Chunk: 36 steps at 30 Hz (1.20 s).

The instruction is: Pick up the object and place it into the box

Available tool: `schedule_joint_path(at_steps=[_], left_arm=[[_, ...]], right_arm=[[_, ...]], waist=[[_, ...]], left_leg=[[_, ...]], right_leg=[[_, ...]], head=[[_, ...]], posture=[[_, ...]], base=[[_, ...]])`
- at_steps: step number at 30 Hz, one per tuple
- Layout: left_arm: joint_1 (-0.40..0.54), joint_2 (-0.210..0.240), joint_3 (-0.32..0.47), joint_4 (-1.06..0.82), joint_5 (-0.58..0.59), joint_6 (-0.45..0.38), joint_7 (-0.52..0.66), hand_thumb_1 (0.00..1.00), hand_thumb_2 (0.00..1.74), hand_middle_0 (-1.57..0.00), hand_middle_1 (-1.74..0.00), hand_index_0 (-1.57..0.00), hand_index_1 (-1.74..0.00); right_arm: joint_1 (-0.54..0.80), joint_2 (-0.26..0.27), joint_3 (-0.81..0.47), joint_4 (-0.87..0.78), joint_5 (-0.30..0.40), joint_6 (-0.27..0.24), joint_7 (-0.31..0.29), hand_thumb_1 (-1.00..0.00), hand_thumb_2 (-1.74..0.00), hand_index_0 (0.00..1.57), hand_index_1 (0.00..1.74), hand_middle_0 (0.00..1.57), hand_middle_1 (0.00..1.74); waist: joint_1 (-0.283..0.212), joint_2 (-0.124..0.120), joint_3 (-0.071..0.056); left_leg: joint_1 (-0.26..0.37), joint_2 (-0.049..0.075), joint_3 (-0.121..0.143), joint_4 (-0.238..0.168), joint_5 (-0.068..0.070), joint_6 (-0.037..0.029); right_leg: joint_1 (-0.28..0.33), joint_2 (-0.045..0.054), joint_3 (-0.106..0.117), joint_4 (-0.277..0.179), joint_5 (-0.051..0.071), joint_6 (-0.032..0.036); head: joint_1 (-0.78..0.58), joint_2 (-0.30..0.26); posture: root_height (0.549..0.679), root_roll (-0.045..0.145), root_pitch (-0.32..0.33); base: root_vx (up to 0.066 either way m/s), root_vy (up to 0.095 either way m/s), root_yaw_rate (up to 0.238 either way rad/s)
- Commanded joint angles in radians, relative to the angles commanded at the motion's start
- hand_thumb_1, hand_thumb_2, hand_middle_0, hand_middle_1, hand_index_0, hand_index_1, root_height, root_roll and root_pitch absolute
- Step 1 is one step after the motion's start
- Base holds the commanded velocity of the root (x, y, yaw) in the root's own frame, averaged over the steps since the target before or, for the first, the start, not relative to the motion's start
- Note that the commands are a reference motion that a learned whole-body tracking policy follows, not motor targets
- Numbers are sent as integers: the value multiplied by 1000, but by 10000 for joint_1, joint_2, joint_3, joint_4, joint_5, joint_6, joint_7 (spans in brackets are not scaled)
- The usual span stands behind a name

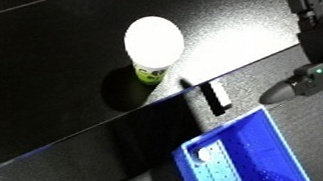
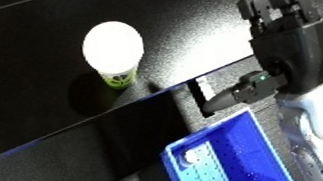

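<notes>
Still before the grasp, the right hand [image 2: 275, 10], fingers straight and apart, must reach left to the white-lidded cup [image 2: 113, 52], then the blue bin [image 2: 267, 137].

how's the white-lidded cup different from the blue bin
The cup has a white top and green markings low on its side; the bin is solid blue with a perforated floor. The cup is round and much smaller; the bin is rectangular and open-topped. The cup stands on the black table, near the camera; the bin sits farther away, past the table's edge. The right hand touches neither.
</notes>
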<state>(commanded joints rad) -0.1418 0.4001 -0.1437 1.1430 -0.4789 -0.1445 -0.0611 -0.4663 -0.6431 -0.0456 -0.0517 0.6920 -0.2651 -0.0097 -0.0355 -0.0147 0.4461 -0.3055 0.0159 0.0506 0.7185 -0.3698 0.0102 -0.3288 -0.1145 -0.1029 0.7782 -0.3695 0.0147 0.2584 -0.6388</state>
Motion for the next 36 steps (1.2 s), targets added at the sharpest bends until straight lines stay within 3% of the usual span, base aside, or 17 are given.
schedule_joint_path(at_steps=[2,3,7,15,25,36], left_arm=[[47,1,-29,-69,33,36,7,0,0,0,0,0,0],[79,6,-73,-139,86,76,5,0,0,0,0,0,0],[70,13,-206,-174,152,110,-9,0,0,0,0,0,0],[-101,16,-537,-355,190,248,60,0,0,0,0,0,0],[-274,-30,-840,-319,294,429,2,0,0,0,0,0,0],[-325,-144,-989,-529,170,591,79,0,0,0,0,0,0]], right_arm=[[-156,-133,323,144,-290,399,-415,0,0,0,0,0,0],[-368,-249,681,373,-517,832,-748,0,0,0,0,0,0],[-885,-410,1358,990,-833,1635,-1029,0,0,0,0,0,0],[-2070,-640,2598,2579,-927,2805,-659,0,0,0,0,0,0],[-3205,-326,3542,3565,-663,3420,-54,0,0,0,0,0,0],[-3898,171,4071,3306,-740,4161,266,-550,-957,864,957,864,957]], waist=[[72,15,23],[144,32,46],[282,73,77],[536,184,131],[724,314,98],[806,446,110]], left_leg=[[1,-32,-45,35,-6,25],[-10,-70,-93,63,-5,40],[-33,-148,-177,67,18,44],[-109,-265,-308,122,26,73],[-60,-351,-381,120,41,56],[-91,-447,-375,94,88,16]], right_leg=[[2,-13,-3,64,-30,-32],[-2,-25,-12,112,-52,-56],[-12,-48,-37,145,-73,-93],[-65,-124,-103,266,-118,-168],[-11,-227,-143,252,-114,-200],[-125,-264,-53,260,-63,-186]], head=[[138,-24],[327,-28],[664,-13],[1307,150],[2159,363],[2744,633]], posture=[[635,42,-64],[635,43,-66],[634,45,-67],[633,47,-70],[634,54,-75],[634,61,-72]], base=[[43,-4,56],[33,-11,66],[21,-5,54],[6,-1,59],[17,5,39],[1,29,19]])
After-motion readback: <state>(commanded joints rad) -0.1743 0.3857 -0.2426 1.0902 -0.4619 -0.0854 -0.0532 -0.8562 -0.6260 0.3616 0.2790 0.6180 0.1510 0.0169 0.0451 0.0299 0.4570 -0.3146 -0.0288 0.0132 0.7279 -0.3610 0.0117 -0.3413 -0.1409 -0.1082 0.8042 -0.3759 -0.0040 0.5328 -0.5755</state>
